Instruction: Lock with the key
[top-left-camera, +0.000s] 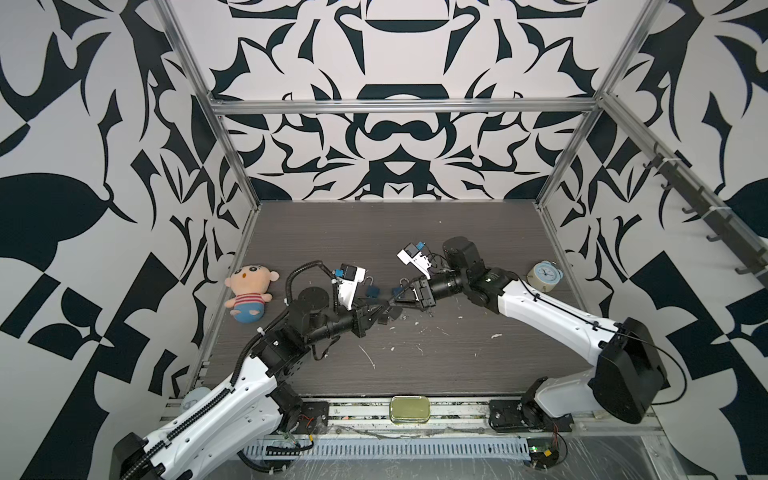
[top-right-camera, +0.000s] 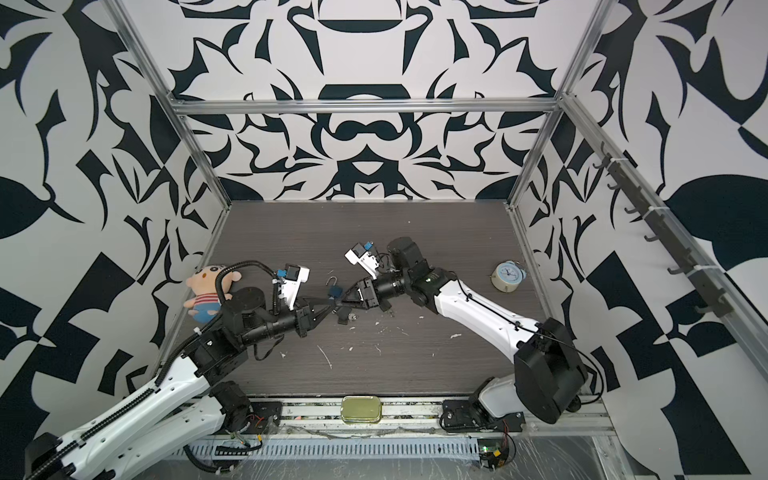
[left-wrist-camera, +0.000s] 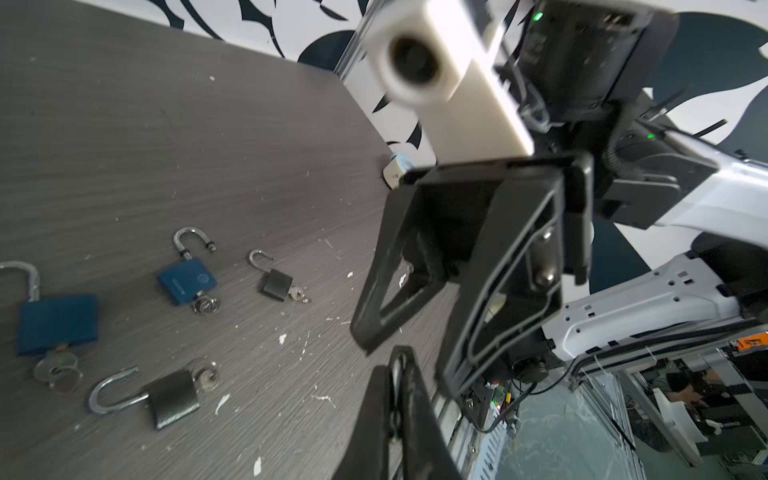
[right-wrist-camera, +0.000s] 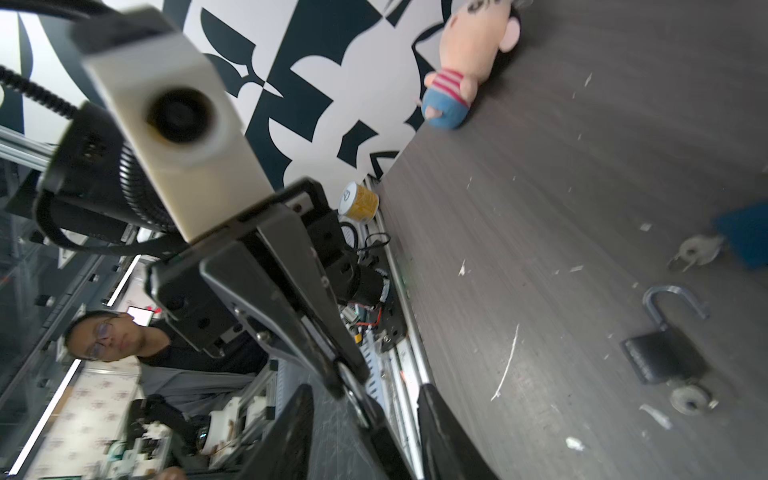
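My left gripper (top-left-camera: 384, 308) is shut on the silvery shackle of a black padlock, held above the table. The padlock's dark body runs on beyond it. My right gripper (right-wrist-camera: 365, 390) stands open, its two fingers on either side of the left gripper's tip and the padlock, touching neither. Below lie several open padlocks with keys in them: a large blue one (left-wrist-camera: 58, 324), a smaller blue one (left-wrist-camera: 187, 282), a small black one (left-wrist-camera: 276, 284) and a black one (left-wrist-camera: 172, 399).
A plush doll (top-left-camera: 249, 293) lies at the table's left edge and a pale blue alarm clock (top-left-camera: 545, 276) stands at the right edge. A brass-coloured tin (top-left-camera: 409, 409) sits on the front rail. White scraps are scattered over the grey tabletop (top-left-camera: 415, 357).
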